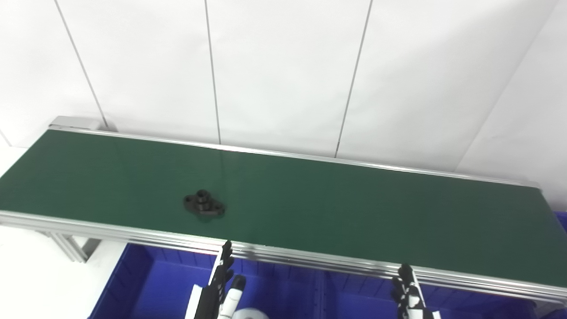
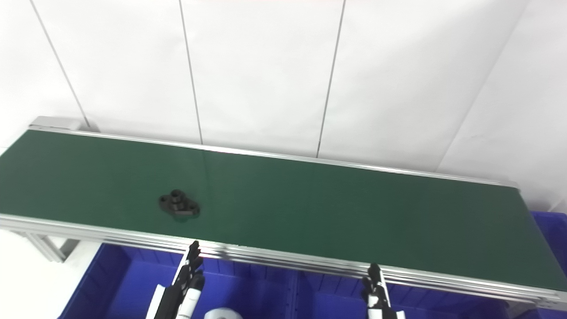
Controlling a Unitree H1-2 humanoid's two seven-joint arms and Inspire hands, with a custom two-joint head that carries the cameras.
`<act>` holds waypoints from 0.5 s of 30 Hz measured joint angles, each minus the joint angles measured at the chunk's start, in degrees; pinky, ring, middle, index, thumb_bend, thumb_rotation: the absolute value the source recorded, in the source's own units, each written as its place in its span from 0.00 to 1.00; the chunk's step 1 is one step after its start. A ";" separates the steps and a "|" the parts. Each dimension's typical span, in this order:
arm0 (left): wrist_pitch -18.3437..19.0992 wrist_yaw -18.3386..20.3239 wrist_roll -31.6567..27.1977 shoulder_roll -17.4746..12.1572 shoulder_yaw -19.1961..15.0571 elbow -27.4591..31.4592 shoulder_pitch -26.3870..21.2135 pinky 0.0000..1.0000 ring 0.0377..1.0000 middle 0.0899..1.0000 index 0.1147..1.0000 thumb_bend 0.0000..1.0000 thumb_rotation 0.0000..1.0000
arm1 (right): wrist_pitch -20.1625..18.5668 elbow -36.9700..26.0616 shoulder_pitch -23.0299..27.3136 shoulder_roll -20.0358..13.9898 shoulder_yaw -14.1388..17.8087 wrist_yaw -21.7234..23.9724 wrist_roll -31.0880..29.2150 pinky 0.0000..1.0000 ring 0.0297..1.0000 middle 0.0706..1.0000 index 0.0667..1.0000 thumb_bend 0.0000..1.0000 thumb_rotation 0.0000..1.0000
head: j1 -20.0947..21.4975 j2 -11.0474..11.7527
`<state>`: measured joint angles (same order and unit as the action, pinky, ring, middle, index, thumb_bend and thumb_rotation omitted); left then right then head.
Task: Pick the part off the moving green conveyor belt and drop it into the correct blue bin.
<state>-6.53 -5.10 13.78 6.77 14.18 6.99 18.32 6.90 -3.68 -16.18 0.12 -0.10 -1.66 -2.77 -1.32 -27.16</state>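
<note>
The part [image 1: 204,203] lies unpicked left of centre on the belt [image 1: 354,212]; left hand [image 1: 221,283], fingers spread and empty, must reach up

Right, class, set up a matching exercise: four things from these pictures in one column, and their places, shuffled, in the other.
Things:
1. part
2. belt
3. bins
4. left hand

Places:
A. below the belt's near rail
B. over a bin, at the bottom edge
C. lying on the belt, left of middle
D. along the white wall

Pairs: 1-C, 2-D, 3-A, 4-B
</note>
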 measured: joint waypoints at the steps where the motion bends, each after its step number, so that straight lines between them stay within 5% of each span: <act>1: 0.00 -0.11 0.35 0.00 0.02 0.01 -0.01 0.90 0.97 1.00 1.00 0.42 0.95 | 0.00 0.00 0.00 -0.15 0.00 -0.01 0.29 1.00 0.98 0.99 0.99 0.88 1.00 | -0.18 -0.09; 10: 0.00 -0.17 1.21 -0.09 0.30 0.14 -0.07 0.90 0.96 1.00 1.00 0.42 0.93 | 0.00 -0.07 0.00 -1.22 -0.22 0.04 2.47 1.00 0.98 1.00 1.00 0.89 1.00 | -1.32 -1.14; 15: -0.03 -0.16 1.02 -0.15 0.30 -0.42 -0.29 0.92 0.97 1.00 1.00 0.41 0.93 | 0.48 0.12 0.15 -2.40 -0.91 0.11 4.77 0.98 0.96 1.00 1.00 0.77 1.00 | -0.79 -0.62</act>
<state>-6.55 -5.27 14.80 6.62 14.47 6.57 18.03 7.38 -3.55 -16.03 -2.29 -1.00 -1.55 2.01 -2.11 -27.77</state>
